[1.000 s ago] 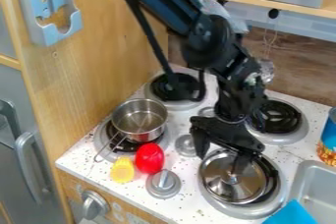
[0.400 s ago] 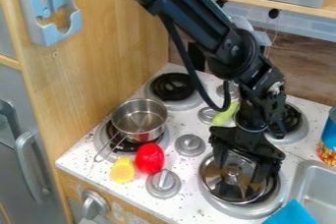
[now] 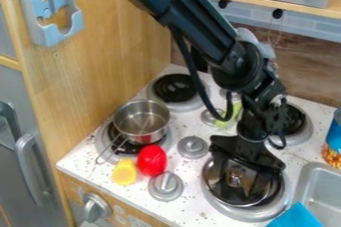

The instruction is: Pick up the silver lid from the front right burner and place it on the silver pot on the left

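Hanging wide open and empty, the tool [image 3: 238, 182] straddles a lid [image 3: 228, 196] on the speckled stovetop [image 3: 190, 210] beside a wooden panel [image 3: 106, 71].

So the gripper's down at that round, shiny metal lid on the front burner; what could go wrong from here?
The open gripper straddles the lid's knob; closing off-centre might tip or slip the lid. Separately, the small silver pot has a thin wire handle jutting toward the counter's front edge, where a bump could catch it.
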Controlling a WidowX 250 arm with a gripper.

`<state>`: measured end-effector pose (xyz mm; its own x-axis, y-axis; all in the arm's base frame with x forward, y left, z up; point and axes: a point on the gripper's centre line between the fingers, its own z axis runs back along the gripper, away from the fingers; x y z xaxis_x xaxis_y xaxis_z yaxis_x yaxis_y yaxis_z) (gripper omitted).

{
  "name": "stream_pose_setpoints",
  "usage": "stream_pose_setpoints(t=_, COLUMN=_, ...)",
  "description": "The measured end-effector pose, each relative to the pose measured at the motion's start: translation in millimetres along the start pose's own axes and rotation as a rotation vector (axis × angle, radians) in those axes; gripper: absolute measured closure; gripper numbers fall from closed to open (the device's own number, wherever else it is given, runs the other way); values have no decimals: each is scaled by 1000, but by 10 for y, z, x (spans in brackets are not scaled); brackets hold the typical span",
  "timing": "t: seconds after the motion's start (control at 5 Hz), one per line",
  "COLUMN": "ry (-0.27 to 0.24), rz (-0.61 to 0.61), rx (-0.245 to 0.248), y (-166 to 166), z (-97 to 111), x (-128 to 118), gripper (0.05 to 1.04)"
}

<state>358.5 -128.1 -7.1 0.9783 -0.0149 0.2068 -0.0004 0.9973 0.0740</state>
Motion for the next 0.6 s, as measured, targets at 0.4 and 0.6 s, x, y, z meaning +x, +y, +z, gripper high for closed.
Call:
stream_pose_setpoints(t=0.4, ry=-5, rz=13, rx=7, y=38, z=-25, x=47, gripper=385)
stream_pose_setpoints(t=0.6, ry=-10, rz=21, rx=2, y=58, z=-24, x=51, gripper=612)
